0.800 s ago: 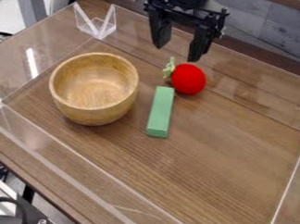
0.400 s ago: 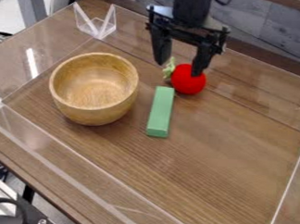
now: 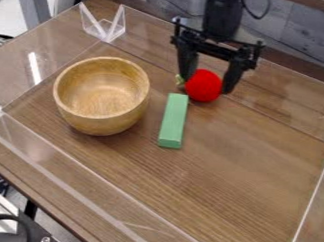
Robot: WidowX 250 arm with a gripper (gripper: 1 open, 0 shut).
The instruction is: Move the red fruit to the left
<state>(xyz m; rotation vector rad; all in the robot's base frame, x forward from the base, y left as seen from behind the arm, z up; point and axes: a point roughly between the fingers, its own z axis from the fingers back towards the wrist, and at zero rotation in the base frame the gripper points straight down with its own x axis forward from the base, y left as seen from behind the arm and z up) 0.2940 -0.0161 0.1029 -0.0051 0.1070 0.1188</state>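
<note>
The red fruit (image 3: 203, 86) is a small round bright red ball resting on the wooden table, right of the green block. My gripper (image 3: 214, 78) points straight down and stands open, its two black fingers straddling the fruit, one finger (image 3: 187, 73) at its left and the other at its right. The left finger partly hides the fruit's leafy top. I cannot tell whether the fingers touch it.
A green rectangular block (image 3: 173, 119) lies just left of the fruit. A wooden bowl (image 3: 102, 94) sits further left. Clear plastic walls (image 3: 101, 23) edge the table, with a low front rim near the bottom.
My gripper has come down and shifted right, from above and behind the fruit to around it. The jaws stayed open. The fruit, block and bowl have not moved.
</note>
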